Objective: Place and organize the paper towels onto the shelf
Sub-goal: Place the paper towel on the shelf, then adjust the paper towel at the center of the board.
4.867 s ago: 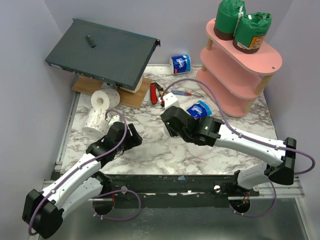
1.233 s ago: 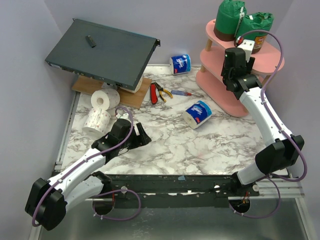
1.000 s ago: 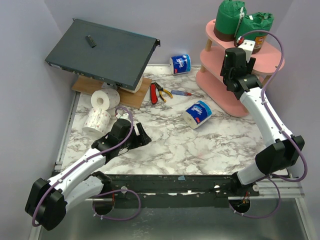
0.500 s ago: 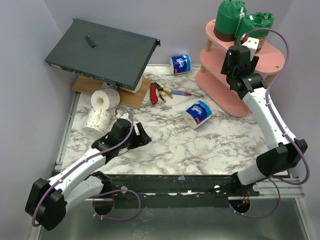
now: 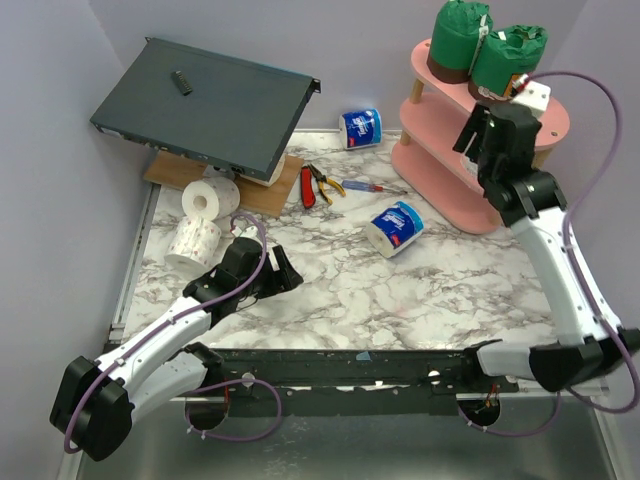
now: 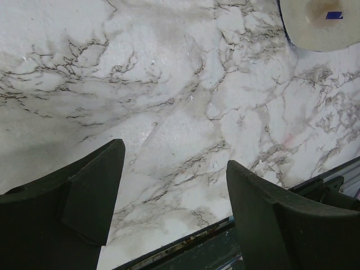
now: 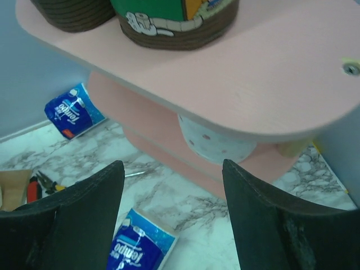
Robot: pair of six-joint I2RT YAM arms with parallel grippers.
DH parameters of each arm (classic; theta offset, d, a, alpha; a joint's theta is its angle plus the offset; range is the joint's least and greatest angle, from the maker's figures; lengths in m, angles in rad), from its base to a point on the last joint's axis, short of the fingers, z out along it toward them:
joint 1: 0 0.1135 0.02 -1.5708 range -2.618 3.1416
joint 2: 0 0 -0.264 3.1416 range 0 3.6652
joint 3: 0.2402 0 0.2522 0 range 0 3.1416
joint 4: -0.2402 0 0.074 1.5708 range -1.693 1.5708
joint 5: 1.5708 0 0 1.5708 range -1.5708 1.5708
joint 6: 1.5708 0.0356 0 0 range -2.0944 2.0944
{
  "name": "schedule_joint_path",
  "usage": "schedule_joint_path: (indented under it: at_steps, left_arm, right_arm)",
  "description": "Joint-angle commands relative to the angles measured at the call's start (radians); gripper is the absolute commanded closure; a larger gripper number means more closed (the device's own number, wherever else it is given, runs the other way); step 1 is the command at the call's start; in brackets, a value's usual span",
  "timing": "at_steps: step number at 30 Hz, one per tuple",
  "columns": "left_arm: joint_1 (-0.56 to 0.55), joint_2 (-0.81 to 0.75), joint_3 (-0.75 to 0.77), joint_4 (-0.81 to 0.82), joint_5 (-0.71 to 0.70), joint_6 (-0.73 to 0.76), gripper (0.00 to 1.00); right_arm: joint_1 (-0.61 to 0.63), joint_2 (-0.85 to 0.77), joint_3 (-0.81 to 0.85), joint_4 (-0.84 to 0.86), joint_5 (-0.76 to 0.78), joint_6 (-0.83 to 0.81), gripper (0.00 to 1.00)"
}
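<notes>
Over at ten o'clock the grey metal box (image 5: 205, 108) sits tilted, its near edge over a wooden board (image 5: 270, 198). Just below it are two bare white rolls (image 5: 210, 198), one right in front of the other, close to the left edge of the bench (image 5: 400, 290). The left tool (image 6: 175, 154) hovers low at seven o'clock, jaws spread, nothing between them, only bare marble underneath and open marble running off toward three o'clock. Yellow-and-black-handled pliers (image 5: 313, 185) lie just off the board's right corner. A blue-wrapped roll (image 5: 361, 128) lies on its side by the back wall at twelve o'clock. A second blue roll (image 5: 396, 227) lies near bench centre, well apart from both arms, free marble all round it. Now the shelf (image 5: 545, 120) at two o'clock: two green-wrapped rolls (image 5: 458, 40) stand upright side by side on the far end of the top tier, and the near end of that board is bare to its rim. A dotted white roll (image 7: 216, 143) sits on the middle tier, tucked under the top board's edge. The right tool (image 7: 171, 164) is raised beside the shelf, facing the top board's rim, jaws wide apart and holding nothing
</notes>
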Motion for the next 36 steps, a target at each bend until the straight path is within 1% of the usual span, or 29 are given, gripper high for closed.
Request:
schedule_joint_path:
  at_steps: [1,8,12,14,19,24,30,34,36]
  left_arm:
    - [-0.005,-0.010,-0.006,0.014,0.011,0.002,0.24]
    - [-0.014,0.002,0.010,0.036,0.035,-0.014,0.25]
    - [-0.020,-0.005,0.018,0.048,0.041,-0.020,0.25]
    - [-0.024,-0.003,0.022,0.046,0.041,-0.021,0.25]
    - [-0.034,0.010,0.023,0.039,0.033,-0.030,0.25]
    - [-0.045,0.011,0.020,0.028,0.012,-0.040,0.25]
    - [-0.065,0.028,0.028,0.030,-0.008,-0.056,0.25]
    - [-0.084,0.055,0.048,0.034,-0.020,-0.060,0.25]
    - [-0.087,0.073,0.058,0.034,-0.022,-0.060,0.25]
  right_arm:
    - [-0.008,-0.176,-0.173,0.080,-0.088,0.030,0.26]
    - [-0.009,-0.374,-0.449,0.197,-0.228,0.072,0.27]
    - [-0.009,-0.473,-0.583,0.262,-0.363,0.103,0.27]
    - [-0.009,-0.509,-0.631,0.280,-0.433,0.115,0.27]
    - [-0.009,-0.561,-0.720,0.281,-0.546,0.129,0.28]
    - [-0.007,-0.611,-0.803,0.280,-0.583,0.151,0.28]
    - [0.016,-0.627,-0.899,0.298,-0.612,0.207,0.29]
    - [0.064,-0.619,-0.933,0.315,-0.609,0.232,0.30]
    - [0.108,-0.618,-0.951,0.324,-0.594,0.242,0.30]
